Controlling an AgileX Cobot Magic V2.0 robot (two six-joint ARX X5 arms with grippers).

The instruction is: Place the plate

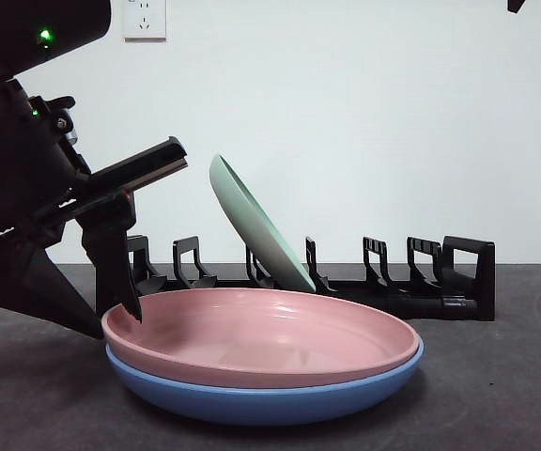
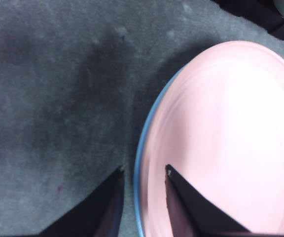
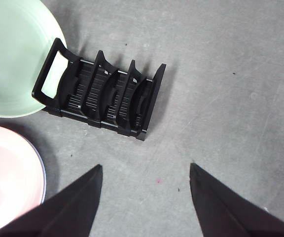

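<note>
Pink plate [image 1: 261,336], stacked on the blue plate [image 1: 261,399], sits with its rim between your left gripper's [image 2: 143,172] parted, unclosed jaws; closing too low may pinch both rims, lifting or dragging the blue one.

A plain white wall [image 1: 364,113] was seen behind the dark grey bench [image 1: 496,395], with two sockets [image 1: 145,19] mounted high.

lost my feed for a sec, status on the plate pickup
Left gripper open, jaws straddling pink plate rim, not closed. Pink plate stacked on blue plate. Green plate leaning in rack. Right gripper open, waiting high.
</note>
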